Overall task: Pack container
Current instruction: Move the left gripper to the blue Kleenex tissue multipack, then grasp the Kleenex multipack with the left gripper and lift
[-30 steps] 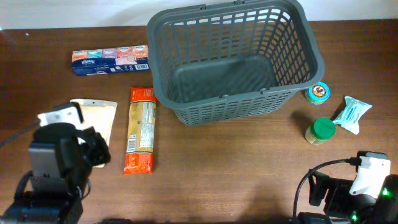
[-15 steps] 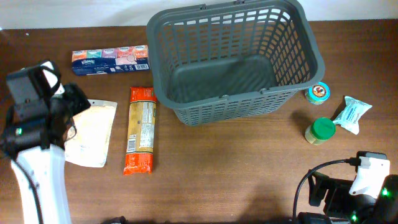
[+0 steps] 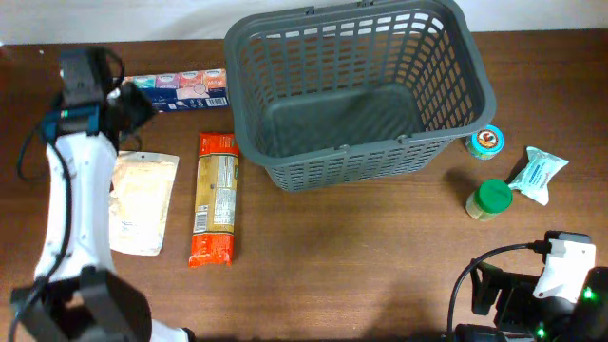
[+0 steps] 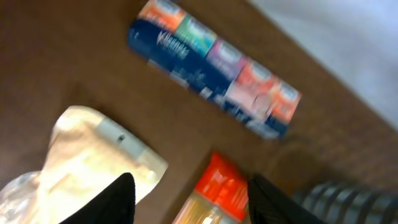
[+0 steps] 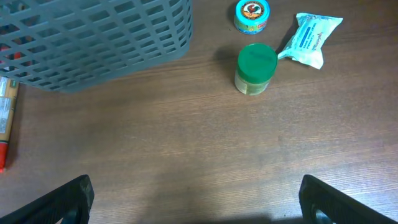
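container (image 3: 361, 163) stands empty, well off to the right of the left pincer (image 4: 189, 190); nothing is packed yet. step in hand, as judged: approach for pick 1. the left pincer hangs released, jaws apart with nothing between them. the tissue pack (image 4: 214, 78) lies just ahead of it, with the pale pouch (image 4: 93, 155) and orange packet (image 4: 217, 193) near its fingers. the next move calls for squaring the jaws across the pack's narrow width, then descending. the right pincer (image 5: 196, 193) is released and empty; a green-lidded jar (image 5: 256, 68), small tin (image 5: 252, 14) and wipes packet (image 5: 311, 37) lie ahead of it. room: bare table surrounds the pack. any carry must clear the container's high rim.
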Controlling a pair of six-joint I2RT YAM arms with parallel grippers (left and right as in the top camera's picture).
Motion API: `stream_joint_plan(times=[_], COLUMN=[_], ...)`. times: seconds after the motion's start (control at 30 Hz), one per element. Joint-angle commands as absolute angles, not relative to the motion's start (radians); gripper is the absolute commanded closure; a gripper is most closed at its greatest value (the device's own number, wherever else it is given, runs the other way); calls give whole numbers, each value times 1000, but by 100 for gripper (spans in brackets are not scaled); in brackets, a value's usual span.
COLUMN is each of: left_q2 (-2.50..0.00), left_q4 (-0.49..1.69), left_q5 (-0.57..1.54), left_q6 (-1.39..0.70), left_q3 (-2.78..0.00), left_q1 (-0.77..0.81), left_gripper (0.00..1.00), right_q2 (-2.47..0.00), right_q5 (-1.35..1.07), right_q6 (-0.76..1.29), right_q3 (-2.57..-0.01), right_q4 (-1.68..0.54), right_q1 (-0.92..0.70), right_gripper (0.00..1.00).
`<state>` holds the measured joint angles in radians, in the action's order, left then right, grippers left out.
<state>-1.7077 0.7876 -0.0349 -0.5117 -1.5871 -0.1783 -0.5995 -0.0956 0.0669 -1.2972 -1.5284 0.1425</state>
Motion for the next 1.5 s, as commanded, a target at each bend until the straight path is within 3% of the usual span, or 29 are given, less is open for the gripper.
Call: stream_joint_plan(times=[0.0, 0.07, 0.27, 0.4, 0.43, 0.97, 1.47], left_q2=[-1798, -1861, -2069, -2219, -2260, -2488, -2548], left_q4=[795, 787, 763, 783, 790, 823, 745], left_q5=[-75, -76, -79, -80, -93, -91, -30], left_q6=[-630, -674, -785, -846, -860, -1135, -1182], left_q3=[-1681, -1731, -1924, -2067, -2104, -2246, -2246], left_q1=[-176, -176, -160, -131, -121, -102, -134], left_gripper=[48, 48, 34, 13, 0, 0, 0], right_q2=[-604, -604, -604, -604, -604, -604, -604], right_q5=[-102, -102, -102, -102, -102, -102, -102], right_q6=[60, 60, 60, 60, 60, 60, 60], right_q3=[-1296, -1296, -1296, -1296, -1296, -1296, -1296], right_q4=[-1527, -1527, -1527, -1527, -1527, -1527, -1527], right_q1=[138, 138, 138, 138, 138, 138, 138], right_gripper=[1, 1, 1, 1, 1, 1, 1])
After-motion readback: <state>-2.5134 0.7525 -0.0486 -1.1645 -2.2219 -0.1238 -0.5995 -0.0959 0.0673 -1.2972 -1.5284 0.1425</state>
